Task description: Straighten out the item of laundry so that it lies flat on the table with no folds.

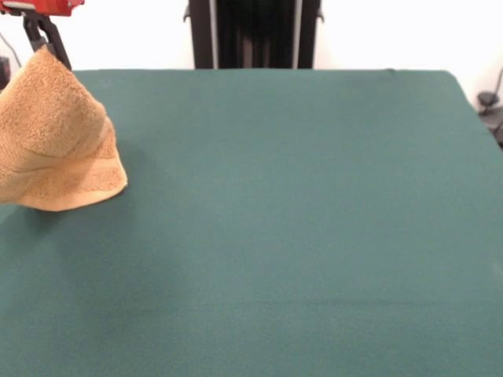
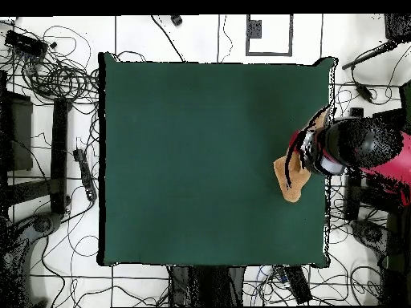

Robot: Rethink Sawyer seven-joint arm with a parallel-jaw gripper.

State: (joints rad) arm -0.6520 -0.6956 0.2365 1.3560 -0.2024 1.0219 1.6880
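Observation:
The golden-tan towel [image 1: 55,137] hangs in a peaked bunch at the left edge of the front view, its top corner pinched in my gripper [image 1: 45,45] and its lower folds resting on the green table [image 1: 275,220]. A woven band runs near its lower hem. No white tag shows. In the overhead view the towel [image 2: 290,178] lies near the table's right edge [image 2: 325,120], mostly under my red and black arm [image 2: 353,148]. The gripper is shut on the towel's raised corner.
The black pedestal [image 1: 253,33] stands at the table's far side. Cables and stands [image 2: 56,120] lie on the floor around the table. The towel sits close to the table's side edge.

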